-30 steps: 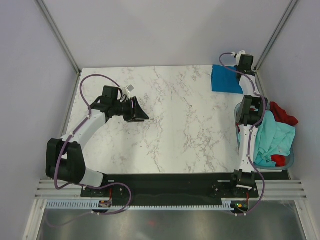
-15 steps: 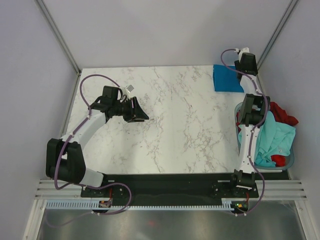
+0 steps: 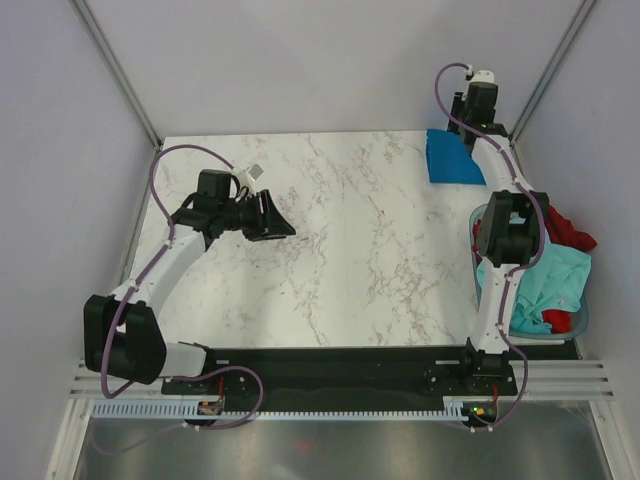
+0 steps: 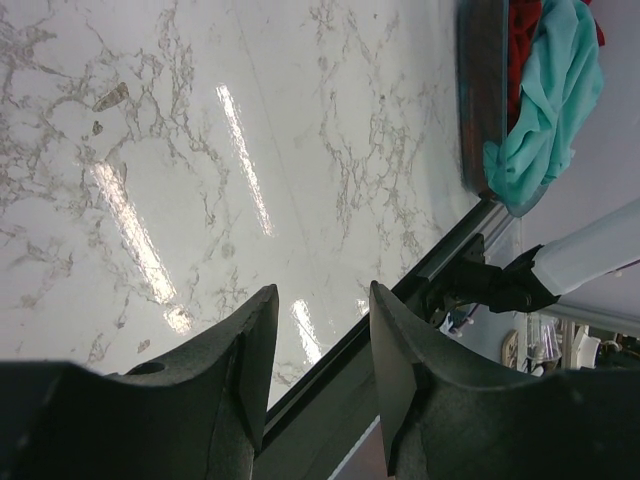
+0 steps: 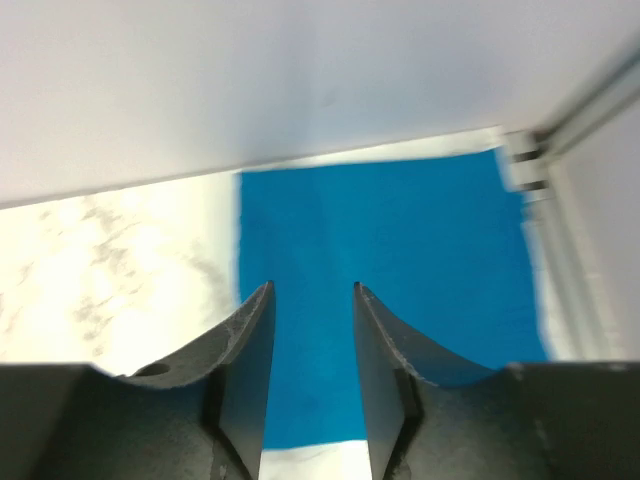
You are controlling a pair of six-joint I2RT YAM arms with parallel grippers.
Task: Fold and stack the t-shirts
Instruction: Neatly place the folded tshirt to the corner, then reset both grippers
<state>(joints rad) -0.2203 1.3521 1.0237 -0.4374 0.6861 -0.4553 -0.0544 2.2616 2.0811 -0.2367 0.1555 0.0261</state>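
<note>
Spanning the pale-walled booth (image 3: 300, 60), a marble table (image 3: 380, 250) bears a blue t-shirt (image 3: 455, 160).

folded blue t-shirt (image 3: 453, 160) sits at the tabletop (image 3: 380, 250) far right corner, mint-teal t-shirt (image 3: 548, 278) and red t-shirt (image 3: 566, 226) heaped in the basket (image 3: 577, 329).

3 t-shirts (image 3: 455, 158) (image 3: 552, 275) (image 3: 566, 226), 1 basket (image 4: 470, 110), 2 arms (image 3: 165, 262) (image 3: 499, 290)

- White, grey-veined marble table (image 3: 350, 250) fills the middle.
- Plain pale walls (image 3: 300, 60) close the far, left and right sides.
- Aluminium posts (image 3: 115, 70) slant at both far corners.
- Metal rail (image 3: 320, 408) runs along the near edge.
- Light streaks (image 4: 240, 150) gleam on the table.
</note>
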